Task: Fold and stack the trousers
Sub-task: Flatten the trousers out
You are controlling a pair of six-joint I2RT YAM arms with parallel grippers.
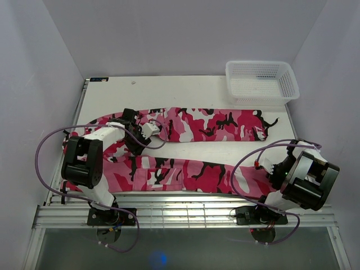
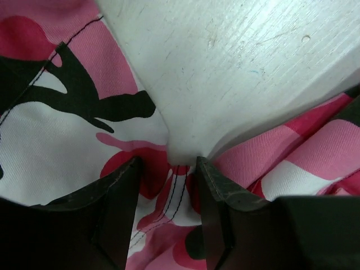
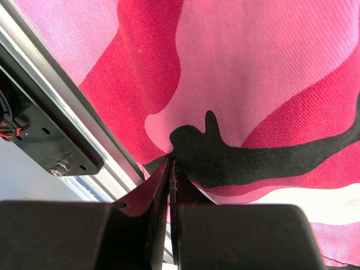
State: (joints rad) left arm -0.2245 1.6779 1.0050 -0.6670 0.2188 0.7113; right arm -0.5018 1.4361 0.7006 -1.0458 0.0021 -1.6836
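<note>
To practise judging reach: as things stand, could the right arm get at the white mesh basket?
Probably, once it lets go: the right gripper is shut, apparently pinching the camouflage trousers at the near edge. The white mesh basket sits at the far right corner, with only cloth and bare table between.

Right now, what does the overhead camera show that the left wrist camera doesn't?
Only the overhead view shows the white basket, the right arm and the trousers laid out whole. Only the left wrist view shows the left gripper open, fingers either side of a stitched seam. Both show camouflage cloth on the white table.
</note>
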